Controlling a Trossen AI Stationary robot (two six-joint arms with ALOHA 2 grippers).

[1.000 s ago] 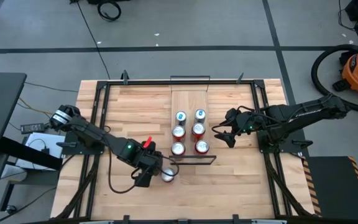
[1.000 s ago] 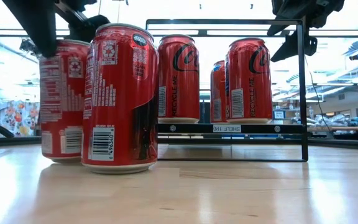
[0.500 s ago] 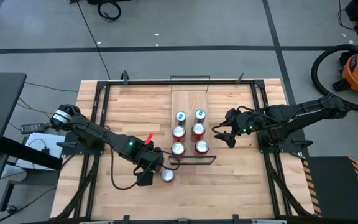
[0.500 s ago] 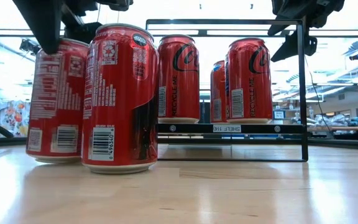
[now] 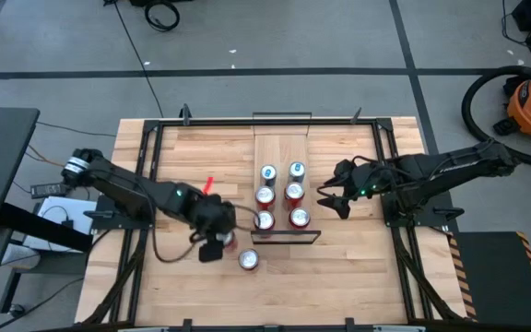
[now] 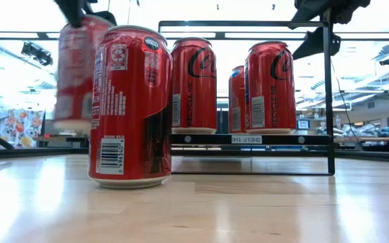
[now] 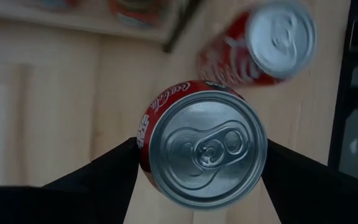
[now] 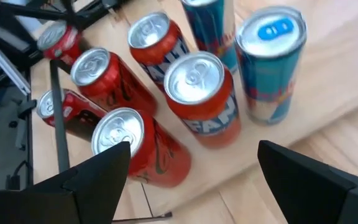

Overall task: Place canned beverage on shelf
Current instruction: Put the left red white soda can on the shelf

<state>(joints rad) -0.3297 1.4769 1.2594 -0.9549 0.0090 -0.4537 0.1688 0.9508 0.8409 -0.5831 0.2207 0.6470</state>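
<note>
My left gripper (image 5: 219, 243) is shut on a red can (image 7: 207, 148) and holds it above the table in front of the shelf's near rail (image 5: 284, 236). The held can also shows raised in the low view (image 6: 76, 74). A second red can (image 5: 248, 261) stands on its base on the tabletop beside it (image 6: 130, 108). The shelf (image 5: 279, 152), a narrow light-wood board, carries several cans, red and blue (image 8: 194, 99). My right gripper (image 5: 327, 199) hangs open and empty at the shelf's right side (image 8: 193, 149). My left gripper pinches the red can's side wall (image 7: 143, 134) between its two fingers (image 7: 107, 180), one on each side. The fingers come from above, pointing down. The can stands upright in the hold, top up, lifted clear of the table.
Black wire rails (image 6: 329, 94) close the shelf's short ends. Black frame bars (image 5: 146, 175) run along the tabletop's left and right sides. Bare planks (image 5: 358, 277) lie in front of the shelf.
My left gripper has risen and drawn a little toward the table's far left with the red can. The can stood on the table beside the other loose can a second ago; now it hangs clear of the table, still upright. The other can has stayed put.
</note>
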